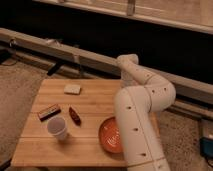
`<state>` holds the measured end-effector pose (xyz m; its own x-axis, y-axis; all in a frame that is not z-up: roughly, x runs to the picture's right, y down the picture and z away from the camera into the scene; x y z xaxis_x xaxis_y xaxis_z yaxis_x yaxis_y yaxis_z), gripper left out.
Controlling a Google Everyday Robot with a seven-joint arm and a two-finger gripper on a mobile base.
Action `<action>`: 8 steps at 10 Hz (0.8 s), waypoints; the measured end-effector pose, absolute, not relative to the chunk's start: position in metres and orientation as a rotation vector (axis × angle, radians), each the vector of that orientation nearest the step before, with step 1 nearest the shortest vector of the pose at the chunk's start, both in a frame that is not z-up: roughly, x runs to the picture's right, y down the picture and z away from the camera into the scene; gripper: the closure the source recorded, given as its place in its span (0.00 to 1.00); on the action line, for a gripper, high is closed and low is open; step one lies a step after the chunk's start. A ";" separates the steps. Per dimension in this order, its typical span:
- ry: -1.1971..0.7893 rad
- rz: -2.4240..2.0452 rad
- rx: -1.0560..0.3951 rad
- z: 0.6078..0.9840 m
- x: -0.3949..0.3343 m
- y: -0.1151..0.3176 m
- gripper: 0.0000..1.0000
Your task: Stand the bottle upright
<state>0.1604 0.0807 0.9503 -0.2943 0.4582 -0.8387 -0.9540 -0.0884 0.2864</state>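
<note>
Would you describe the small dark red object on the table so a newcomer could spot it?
The white robot arm, its gripper hidden behind it, rises at the right of the square wooden table. Between the white paper cup and the round orange plate lies a small dark red oblong object.
</note>
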 end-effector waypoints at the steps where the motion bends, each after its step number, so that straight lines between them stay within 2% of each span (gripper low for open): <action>1: 1.037 1.625 -0.703 0.951 0.161 0.082 0.37; 6: 1.036 1.587 -0.779 0.952 0.158 0.087 0.37; 7: 1.034 1.587 -0.780 0.953 0.158 0.086 0.39; 8: 1.029 1.567 -0.800 0.953 0.155 0.085 0.46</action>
<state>0.1549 0.0852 0.9533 -0.2271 0.3988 -0.8885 -0.9738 -0.0803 0.2129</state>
